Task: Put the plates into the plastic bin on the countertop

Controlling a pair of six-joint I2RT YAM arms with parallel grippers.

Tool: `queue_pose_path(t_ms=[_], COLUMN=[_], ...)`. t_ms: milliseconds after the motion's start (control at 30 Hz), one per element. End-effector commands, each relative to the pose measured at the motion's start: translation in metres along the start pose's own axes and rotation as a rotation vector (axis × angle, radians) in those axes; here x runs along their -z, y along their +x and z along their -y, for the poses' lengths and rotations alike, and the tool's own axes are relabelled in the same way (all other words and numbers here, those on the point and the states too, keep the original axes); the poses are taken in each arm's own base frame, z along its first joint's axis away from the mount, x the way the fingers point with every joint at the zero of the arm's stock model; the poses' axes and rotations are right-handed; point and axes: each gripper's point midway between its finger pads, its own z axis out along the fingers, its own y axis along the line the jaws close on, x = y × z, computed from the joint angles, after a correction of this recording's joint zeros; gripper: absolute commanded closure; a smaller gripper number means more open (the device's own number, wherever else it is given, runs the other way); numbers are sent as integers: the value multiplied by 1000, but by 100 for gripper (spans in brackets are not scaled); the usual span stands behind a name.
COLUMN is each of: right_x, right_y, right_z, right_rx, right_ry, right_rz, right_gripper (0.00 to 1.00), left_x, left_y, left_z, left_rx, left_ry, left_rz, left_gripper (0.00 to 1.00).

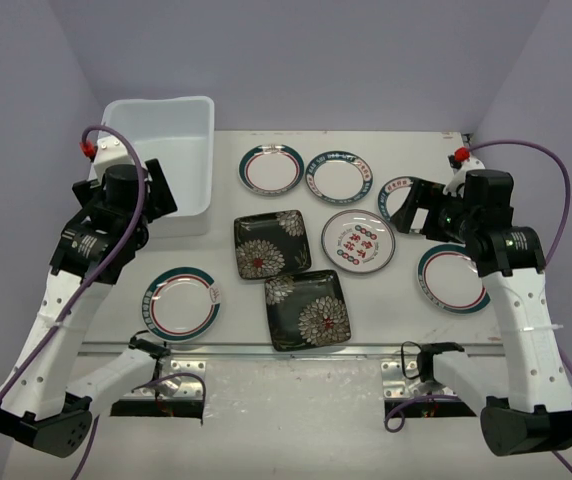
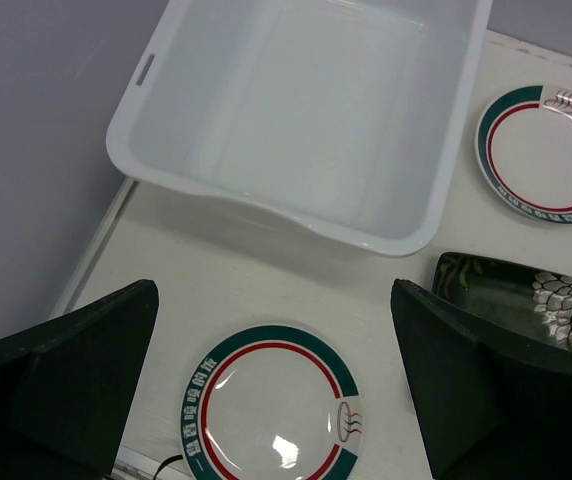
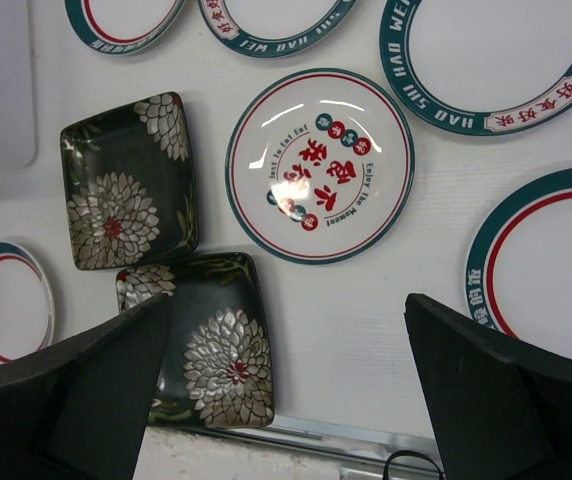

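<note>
Pale surface (image 1: 236,335) carries all | white bin (image 1: 156,102) far-left corner, empty, mouth up to receive | eight plates (image 1: 358,240) flat, none binned, black squares (image 1: 271,245) touching at corner | left tool (image 2: 274,300) wide high by bin's front edge | right tool (image 3: 288,305) wide, empty | right arm (image 1: 506,250) hides part of one far plate (image 1: 394,192)

One round plate (image 1: 390,193) sits half hidden (under the right arm (image 1: 506,250)).

The plastic bin (image 1: 181,135) stands open-topped; plates (image 1: 358,240) crowd the countertop (image 1: 241,312) beside it.
</note>
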Motion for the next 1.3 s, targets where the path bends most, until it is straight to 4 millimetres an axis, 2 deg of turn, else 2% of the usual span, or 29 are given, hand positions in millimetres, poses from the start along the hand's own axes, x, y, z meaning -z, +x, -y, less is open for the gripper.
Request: queue_pose_path(t_ms=[0,100,167,333,400,433,567,667,767,800,933,1033,1200,1267], right_x=[2,0,-3,-24,-39,-50,-76,-93,-106,-107,-112,-115,-127,-131], right_y=[-4,0,8,48,84,115,182,208,225,233,266,279,298,307], right_z=[-7,-7,-19,-45,-61,-65,-81,-70,-60,-58,-46,-46,-35,-29], right_rx=[8,-19,32,-34,-77,-97,-93,-108,-95,-98,-106,-118,-135,-161], right_ry=[-45,-49,-137,-328,-404,-401,-429,-412,-398,-399,-405,-435,-401,-376], right_rz=[48,59,26,-121,-207,-271,-406,-437,-436,-450,-504,-526,-566,-597], right_gripper=[1,1,1,1,1,1,1,2,4,7,26,41,58,71], left_x=[10,12,13,15,15,15,16,21,28,29,38,41,44,45], left_y=[-19,-18,-18,-15,-13,-10,0,8,21,27,52,63,70,69], left_z=[7,9,9,13,16,19,33,44,55,58,77,83,91,93], left_rx=[36,42,52,55,53,55,45,38,43,44,41,31,20,14], left_ry=[54,73,77,98,114,131,209,279,360,384,516,560,601,609], left_rz=[51,47,43,30,18,8,-35,-74,-113,-129,-198,-233,-263,-269], left_gripper=[0,0,0,0,0,0,0,0,0,0,0,0,0,0])
